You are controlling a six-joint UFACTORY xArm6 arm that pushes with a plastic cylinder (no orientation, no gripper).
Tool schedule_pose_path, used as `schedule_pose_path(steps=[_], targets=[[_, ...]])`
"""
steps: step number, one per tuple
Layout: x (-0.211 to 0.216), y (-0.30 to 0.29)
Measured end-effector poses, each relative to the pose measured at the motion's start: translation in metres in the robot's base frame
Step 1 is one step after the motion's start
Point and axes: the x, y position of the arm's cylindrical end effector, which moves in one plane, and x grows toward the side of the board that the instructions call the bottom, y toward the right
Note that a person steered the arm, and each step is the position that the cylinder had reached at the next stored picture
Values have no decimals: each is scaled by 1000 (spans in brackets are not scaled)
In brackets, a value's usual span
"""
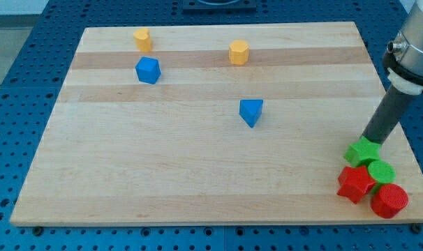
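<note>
My tip point(370, 142) rests against the top edge of a green star-shaped block point(361, 152) at the view's lower right. Just below it sits a green round block point(381, 171). A red star-shaped block point(354, 183) and a red round block point(389, 200) lie beside them, all four packed together by the board's corner. A blue triangular block point(250, 111) lies in the middle of the board, well to the left of the tip.
A blue cube-like block point(148, 70) and a yellow block point(142, 39) sit at the upper left. An orange-yellow hexagonal block point(239, 52) is at the top centre. The wooden board point(162, 160) lies on a blue perforated table point(16, 90).
</note>
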Motion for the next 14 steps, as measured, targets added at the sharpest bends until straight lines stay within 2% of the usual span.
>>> schedule_pose_path(steps=[1,2,3,4,7,8,9,11,12,13,14], targets=[[-16,-14],[-63,-72],[-47,-131],[-29,-134],[-72,-156],[-102,-159],[-98,-186],[-14,-199],[-43,-199],[-53,-161],[-17,-158]])
